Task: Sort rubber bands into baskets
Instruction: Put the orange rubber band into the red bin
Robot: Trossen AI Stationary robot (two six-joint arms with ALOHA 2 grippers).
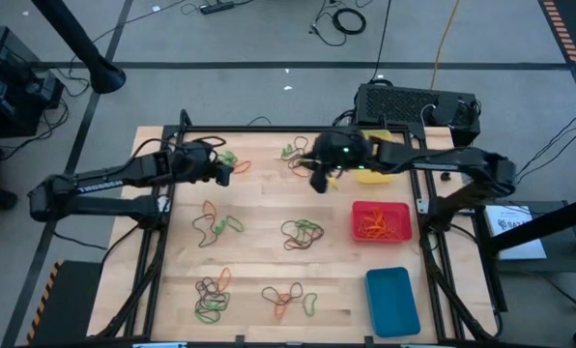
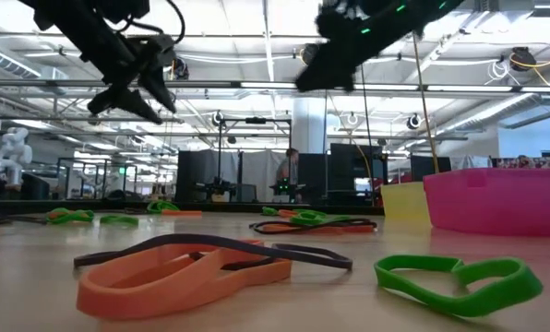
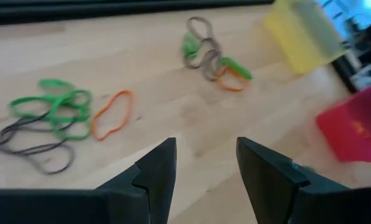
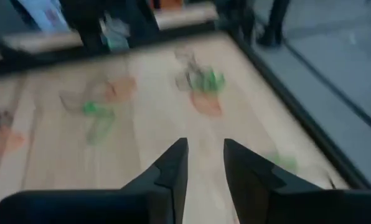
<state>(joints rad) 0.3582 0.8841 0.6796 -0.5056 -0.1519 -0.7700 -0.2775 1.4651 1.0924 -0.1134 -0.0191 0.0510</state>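
Orange rubber band (image 2: 178, 272) nearest table's front edge.

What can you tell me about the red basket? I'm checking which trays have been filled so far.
The red basket is a small, shallow rectangular tray with rounded corners, plastic by the look of it. It sits flat on the wooden table's right side, between the yellow basket farther back and the blue basket nearer the front, apart from both. Inside lies a loose tangle of orange rubber bands. Neither gripper touches it. In the low view its wall looks pinkish and slightly translucent.
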